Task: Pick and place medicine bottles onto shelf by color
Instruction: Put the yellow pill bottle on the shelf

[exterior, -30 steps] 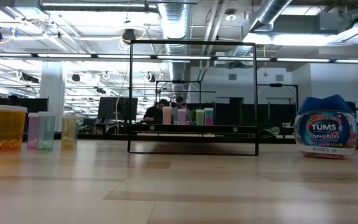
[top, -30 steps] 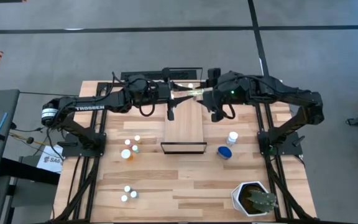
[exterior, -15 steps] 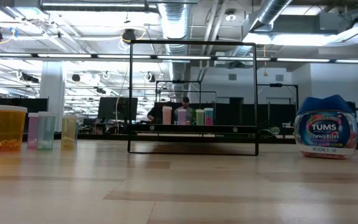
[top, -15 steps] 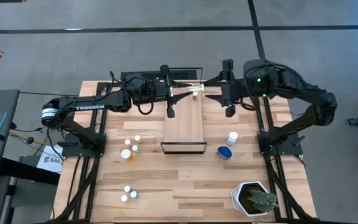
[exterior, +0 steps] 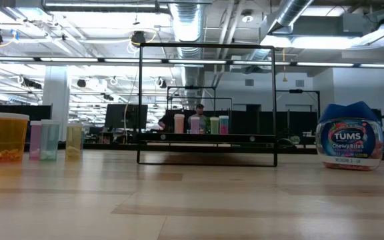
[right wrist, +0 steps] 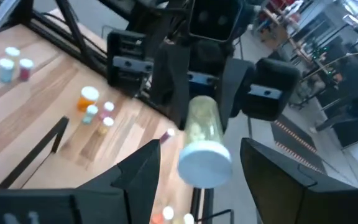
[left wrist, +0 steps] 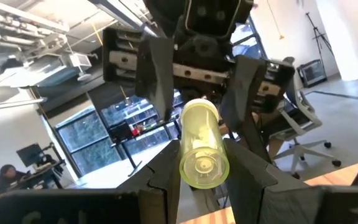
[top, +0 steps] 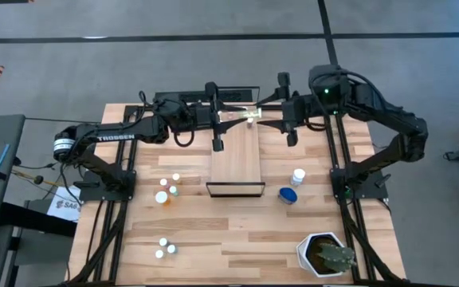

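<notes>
My left gripper (top: 228, 119) is shut on a yellowish medicine bottle (top: 241, 119) with a white cap (right wrist: 205, 165). It holds the bottle level above the far end of the shelf (top: 237, 163), a light-wood board with a dark rim. My right gripper (top: 285, 113) is open, a short way to the right of the cap, its fingers (right wrist: 138, 180) apart from the bottle. Several bottles (exterior: 195, 124) stand at the shelf's far end. Other bottles (top: 166, 190) stand on the table to the left of the shelf. My left gripper pinches the yellowish bottle's body (left wrist: 196, 134) between its two fingers (left wrist: 166, 177). The fingers come level from the table's left and lie along the bottle. The bottle lies level and lifted clear, its flat bottom (left wrist: 204, 165) toward the left wrist and its cap toward the table's right.
A white bottle (top: 297, 176) and a blue bottle (top: 288, 194) stand right of the shelf. Three small bottles (top: 165, 248) stand near the front left. A white plant pot (top: 325, 255) is at the front right corner. The arms' frames stand at both table sides.
My right gripper has risen near the yellowish bottle's cap. The bottle stays level in my left gripper above the shelf's far end.
</notes>
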Controlling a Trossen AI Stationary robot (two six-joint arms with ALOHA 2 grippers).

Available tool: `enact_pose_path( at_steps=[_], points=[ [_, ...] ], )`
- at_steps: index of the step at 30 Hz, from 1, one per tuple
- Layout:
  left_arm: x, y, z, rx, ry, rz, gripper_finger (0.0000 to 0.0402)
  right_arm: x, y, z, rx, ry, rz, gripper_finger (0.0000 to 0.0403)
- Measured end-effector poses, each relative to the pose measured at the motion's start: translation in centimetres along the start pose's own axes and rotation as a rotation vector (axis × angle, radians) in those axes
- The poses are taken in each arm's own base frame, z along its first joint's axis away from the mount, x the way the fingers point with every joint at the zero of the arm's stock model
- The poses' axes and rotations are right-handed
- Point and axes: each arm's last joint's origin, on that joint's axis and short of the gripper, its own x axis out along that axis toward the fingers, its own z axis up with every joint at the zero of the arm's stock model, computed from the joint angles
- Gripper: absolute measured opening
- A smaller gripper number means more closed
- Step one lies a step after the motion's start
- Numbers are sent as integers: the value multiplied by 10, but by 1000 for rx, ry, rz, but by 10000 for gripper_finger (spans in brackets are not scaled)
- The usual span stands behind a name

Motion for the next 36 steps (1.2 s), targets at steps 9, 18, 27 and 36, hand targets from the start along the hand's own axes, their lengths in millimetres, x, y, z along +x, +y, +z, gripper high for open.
enact_pose_path(
  at_steps=[9, 18, 27, 36],
  points=[
    [0, 0, 1, 8, -13, -7, 84, 3, 0, 0, 20, 0, 4, 236],
    [0, 0, 0, 4, -8, -11, 84, 2, 1, -1, 36, 13, 14, 149],
    [0, -1, -1, -17, 9, -16, 86, 2, 1, -1, 100, 14, 14, 103],
    [-1, -4, -11, -2, 125, -15, 162, 2, 0, -4, 266, 42, 1, 112]
  ],
)
